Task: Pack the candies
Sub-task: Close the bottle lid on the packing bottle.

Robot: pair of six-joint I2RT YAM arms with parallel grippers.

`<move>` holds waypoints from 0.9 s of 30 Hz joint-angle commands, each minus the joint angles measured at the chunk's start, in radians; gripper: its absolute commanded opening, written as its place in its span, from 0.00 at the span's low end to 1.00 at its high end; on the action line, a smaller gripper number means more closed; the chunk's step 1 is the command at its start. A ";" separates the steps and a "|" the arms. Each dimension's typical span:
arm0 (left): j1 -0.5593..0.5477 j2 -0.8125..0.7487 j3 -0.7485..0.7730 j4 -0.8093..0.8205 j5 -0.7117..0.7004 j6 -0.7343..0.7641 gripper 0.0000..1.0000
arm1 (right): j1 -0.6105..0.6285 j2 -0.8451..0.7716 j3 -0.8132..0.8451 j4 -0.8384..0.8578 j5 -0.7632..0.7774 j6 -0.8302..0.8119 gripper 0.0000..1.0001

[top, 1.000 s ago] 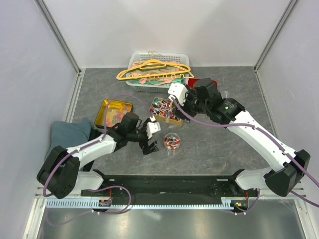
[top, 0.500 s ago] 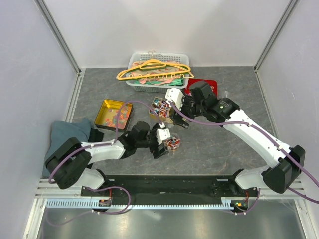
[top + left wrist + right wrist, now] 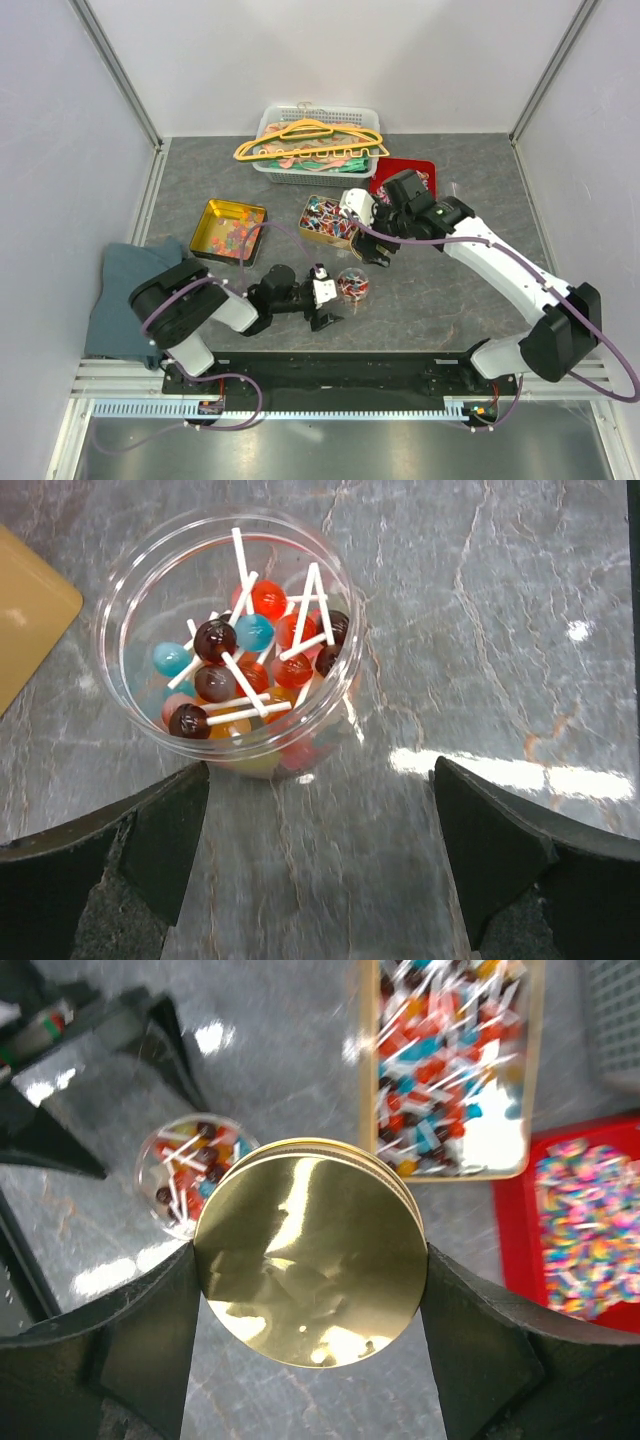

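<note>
Near lollipop jar (image 3: 108, 645), left hand (image 3: 320, 770) spread, right hand (image 3: 312, 1290) gripping gold lid (image 3: 310, 1230)

Bench (image 3: 430, 300) overview: a lollipop jar (image 3: 118, 620) stands mid-bench, with the left gripper's (image 3: 318, 775) spread fingers (image 3: 150, 830) just at its 8 o'clock. From the jar, a lollipop tin (image 3: 306, 218) lies at 11 o'clock, a candy tray (image 3: 400, 162) at 1, a gummy tin (image 3: 203, 228) at 10, a hanger basket (image 3: 290, 172) at 12 and a cloth (image 3: 125, 290) at 9. The right gripper (image 3: 310, 1260) clamps a lid (image 3: 311, 1210) above, between jar and lollipop tin.
</note>
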 commanded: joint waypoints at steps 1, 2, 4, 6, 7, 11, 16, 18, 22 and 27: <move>-0.003 0.124 0.017 0.318 0.042 -0.017 0.99 | -0.007 0.031 -0.046 -0.032 -0.078 -0.053 0.67; -0.003 0.148 0.024 0.384 0.022 -0.029 0.99 | -0.007 0.037 -0.049 -0.033 -0.087 -0.057 0.67; -0.003 0.187 0.041 0.414 -0.022 -0.057 0.99 | -0.007 0.057 -0.061 -0.033 -0.087 -0.068 0.67; -0.002 0.209 0.067 0.417 -0.052 -0.077 0.99 | -0.007 0.074 -0.069 -0.033 -0.098 -0.074 0.66; -0.002 0.219 0.069 0.436 -0.055 -0.083 0.99 | -0.007 0.082 -0.072 -0.038 -0.101 -0.077 0.66; -0.002 0.269 0.093 0.531 -0.070 -0.138 0.99 | -0.007 0.093 -0.078 -0.061 -0.131 -0.088 0.67; -0.002 0.331 0.091 0.657 -0.009 -0.163 0.99 | -0.004 0.103 -0.104 -0.067 -0.168 -0.093 0.66; -0.003 0.351 0.083 0.725 0.040 -0.161 0.99 | -0.001 0.122 -0.103 -0.067 -0.173 -0.089 0.66; -0.003 0.362 0.092 0.722 0.056 -0.161 1.00 | 0.022 0.148 -0.109 -0.039 -0.164 -0.070 0.66; -0.003 0.372 0.121 0.717 0.048 -0.193 1.00 | 0.042 0.179 -0.127 0.033 -0.135 -0.033 0.65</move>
